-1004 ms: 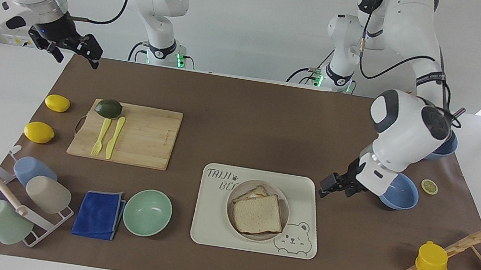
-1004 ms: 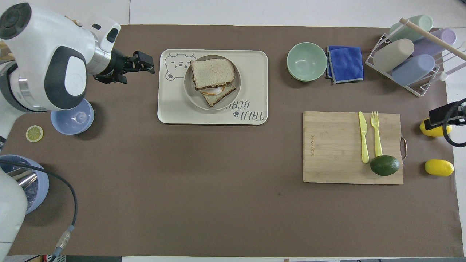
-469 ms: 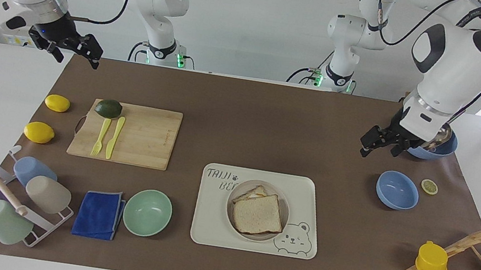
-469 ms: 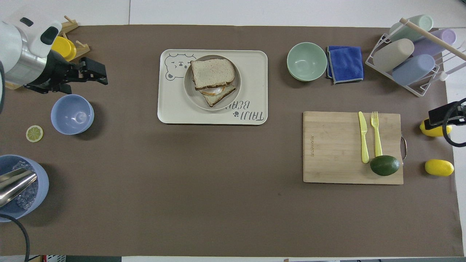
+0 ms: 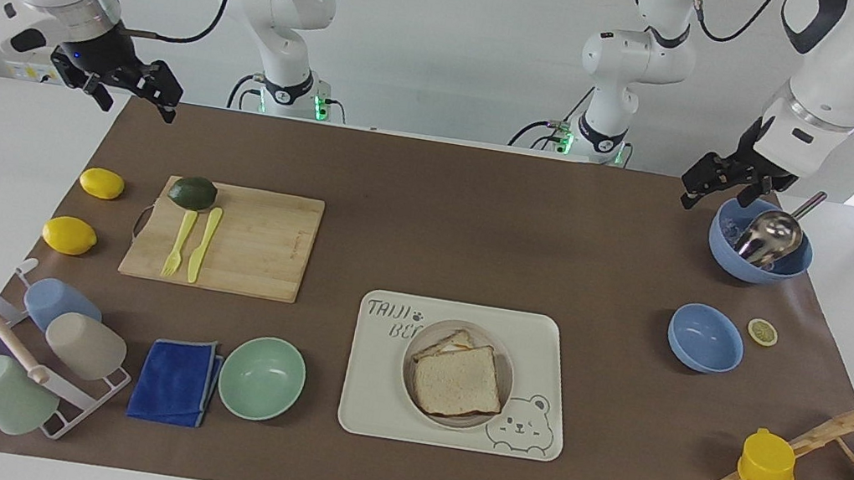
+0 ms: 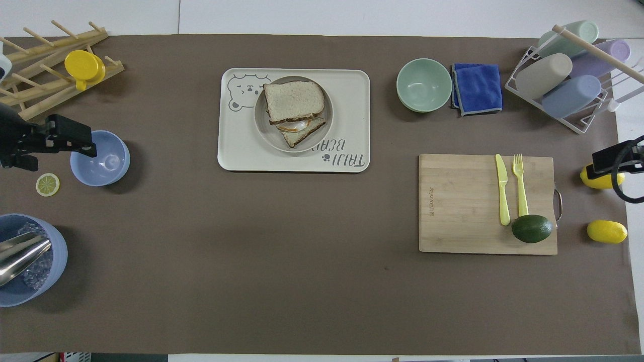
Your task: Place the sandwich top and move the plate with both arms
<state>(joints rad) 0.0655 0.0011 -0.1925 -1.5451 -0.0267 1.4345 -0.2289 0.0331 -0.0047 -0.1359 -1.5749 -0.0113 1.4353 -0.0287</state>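
Already the sandwich top [image 5: 457, 380] lies on the egg toast [image 5: 449, 340] in the plate [image 5: 502, 374], which sits on the bear tray [image 5: 547, 343] at the table's middle, well apart from both grippers. Raised, the left gripper [image 5: 711, 181] hangs over the mat just beside the small empty blue bowl, carrying nothing, and I cannot tell how its fingers stand. Over the mat's corner at the right arm's end, the right gripper [image 5: 134, 94] waits, fingers spread and empty.

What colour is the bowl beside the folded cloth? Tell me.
Mint green bowl, beside the blue cloth; clearest in the overhead view.
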